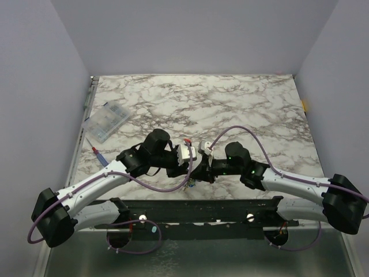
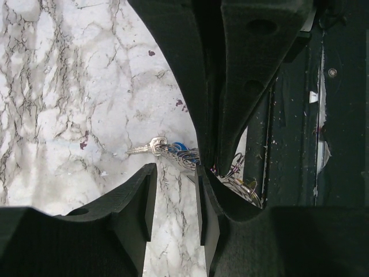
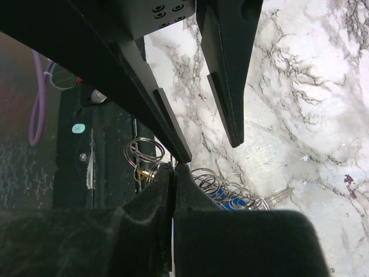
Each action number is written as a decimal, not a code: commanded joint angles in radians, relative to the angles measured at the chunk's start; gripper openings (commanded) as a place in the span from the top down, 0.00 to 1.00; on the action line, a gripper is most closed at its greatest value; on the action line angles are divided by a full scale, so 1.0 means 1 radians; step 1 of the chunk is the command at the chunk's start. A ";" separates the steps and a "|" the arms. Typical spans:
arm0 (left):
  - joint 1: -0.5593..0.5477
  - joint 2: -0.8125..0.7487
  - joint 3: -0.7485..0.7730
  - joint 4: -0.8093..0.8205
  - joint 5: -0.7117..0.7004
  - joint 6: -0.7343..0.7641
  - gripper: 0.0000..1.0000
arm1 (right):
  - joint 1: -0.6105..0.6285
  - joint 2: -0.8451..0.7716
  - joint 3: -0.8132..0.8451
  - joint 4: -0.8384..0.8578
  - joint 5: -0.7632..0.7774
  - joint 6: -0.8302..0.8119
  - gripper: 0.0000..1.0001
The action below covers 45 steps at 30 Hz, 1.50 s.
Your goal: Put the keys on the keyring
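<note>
The keys hang from my right gripper above the marble near the table's front edge: a silvery blade and a blue head tangled in a coil of thin wire rings. My right gripper is shut, its tips pinching the keyring wire in the middle of that bunch; more rings and the blue key trail off to the right of it. My left gripper stands open just in front of the bunch, with only marble between its fingers. Both grippers meet at the table's near middle.
A clear compartment box sits at the far left, with a red-tipped tool near it. The dark mounting rail runs along the table's front edge. Purple cables loop over both arms.
</note>
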<state>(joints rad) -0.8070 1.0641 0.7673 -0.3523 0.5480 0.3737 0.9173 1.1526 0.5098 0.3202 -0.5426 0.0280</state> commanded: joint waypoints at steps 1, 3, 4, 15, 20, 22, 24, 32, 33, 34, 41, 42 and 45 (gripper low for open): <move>-0.001 -0.005 -0.016 0.008 0.069 -0.017 0.62 | 0.008 0.011 0.003 0.028 -0.002 -0.015 0.99; -0.001 -0.008 -0.015 0.009 0.077 -0.022 0.61 | 0.008 0.011 0.005 0.019 0.006 -0.019 0.99; -0.001 -0.012 -0.014 0.009 0.075 -0.027 0.61 | 0.008 0.010 0.004 0.016 0.008 -0.018 0.99; -0.001 -0.085 -0.038 0.008 0.068 -0.058 0.57 | 0.008 0.018 0.009 -0.002 0.024 -0.019 0.99; -0.001 -0.086 -0.052 0.009 0.069 -0.065 0.56 | 0.008 0.008 0.009 -0.010 0.026 -0.019 0.99; -0.001 -0.067 -0.049 0.010 0.068 -0.061 0.57 | 0.008 0.002 0.008 -0.010 0.023 -0.019 0.99; -0.001 -0.051 -0.045 0.012 0.068 -0.056 0.58 | 0.008 0.004 0.010 -0.012 0.020 -0.019 0.99; -0.002 -0.009 -0.043 0.017 0.074 -0.050 0.62 | 0.008 -0.005 0.009 -0.011 0.021 -0.046 0.99; -0.001 -0.009 -0.046 0.017 0.072 -0.051 0.63 | 0.008 -0.004 0.009 -0.013 0.022 -0.048 0.99; -0.001 -0.011 -0.048 0.017 0.068 -0.050 0.65 | 0.008 -0.005 0.009 -0.013 0.023 -0.048 0.99; -0.003 -0.056 -0.081 0.016 0.066 -0.046 0.68 | 0.008 -0.015 0.006 -0.017 0.056 -0.050 0.99; -0.003 -0.059 -0.087 0.015 0.075 -0.047 0.66 | 0.008 -0.014 0.006 -0.017 0.057 -0.050 0.99; -0.006 -0.065 -0.098 0.011 0.090 -0.047 0.64 | 0.008 -0.012 0.006 -0.018 0.059 -0.051 0.99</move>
<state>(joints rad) -0.8062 1.0157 0.7021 -0.3191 0.6022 0.3214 0.9218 1.1515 0.5102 0.3115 -0.5209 -0.0013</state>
